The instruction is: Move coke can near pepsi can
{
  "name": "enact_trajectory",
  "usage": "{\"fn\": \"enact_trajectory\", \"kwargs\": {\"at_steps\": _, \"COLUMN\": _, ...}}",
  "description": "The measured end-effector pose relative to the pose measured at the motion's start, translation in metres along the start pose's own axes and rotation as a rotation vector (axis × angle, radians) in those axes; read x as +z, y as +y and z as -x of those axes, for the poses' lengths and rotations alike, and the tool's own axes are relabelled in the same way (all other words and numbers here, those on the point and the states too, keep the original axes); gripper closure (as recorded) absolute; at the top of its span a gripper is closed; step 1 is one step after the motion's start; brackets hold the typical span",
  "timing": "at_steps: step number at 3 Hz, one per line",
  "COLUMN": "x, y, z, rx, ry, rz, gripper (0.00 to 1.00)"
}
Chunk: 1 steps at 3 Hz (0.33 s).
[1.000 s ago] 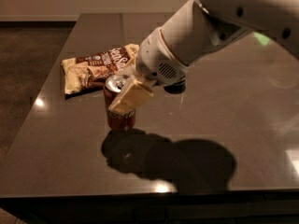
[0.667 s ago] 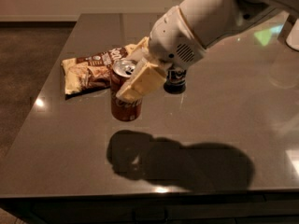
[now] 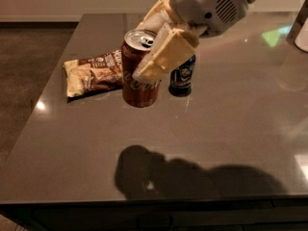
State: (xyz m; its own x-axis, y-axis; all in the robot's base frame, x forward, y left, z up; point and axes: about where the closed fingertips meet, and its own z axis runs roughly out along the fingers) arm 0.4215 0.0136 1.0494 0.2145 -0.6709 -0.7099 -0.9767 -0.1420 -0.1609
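Starting at the near edge, the dark glossy desk point(image 3: 231, 129) is carrying a broad black shadow point(image 3: 183, 177) of the arm and its load, spreading across the front part of the surface. Two small glints of light are showing on the polish, one at the left and one inside the shadow.

Further in, the gripper point(image 3: 144, 57) is coming down from the upper right, and its jaws are clamping the coke can point(image 3: 137, 88) around the upper half. One cream finger point(image 3: 163, 57) is lying slantwise across the front of the can, hiding part of the white script. The can is leaning slightly and seems to be hanging well clear of the desk, though its base is hard to judge.

Just behind and to the right, the pepsi can point(image 3: 183, 76) is standing upright on the desk, partly covered by the finger and apparently not touching the coke can. To the left, a crumpled snack bag point(image 3: 91, 76) is lying flat, its right end tucked behind the coke can.

Beyond them, the pale arm point(image 3: 211, 6) is filling the top of the view. A green reflection point(image 3: 272, 36) is glowing on the far right of the desk, and a white object point(image 3: 302, 35) is sitting at the right edge, cut off by the frame.
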Motion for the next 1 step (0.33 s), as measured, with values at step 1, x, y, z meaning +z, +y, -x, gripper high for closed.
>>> {"fn": "enact_trajectory", "kwargs": {"at_steps": 1, "x": 0.0000, "y": 0.0000, "z": 0.0001, "rx": 0.000, "ry": 0.000, "rz": 0.000, "gripper": 1.00}}
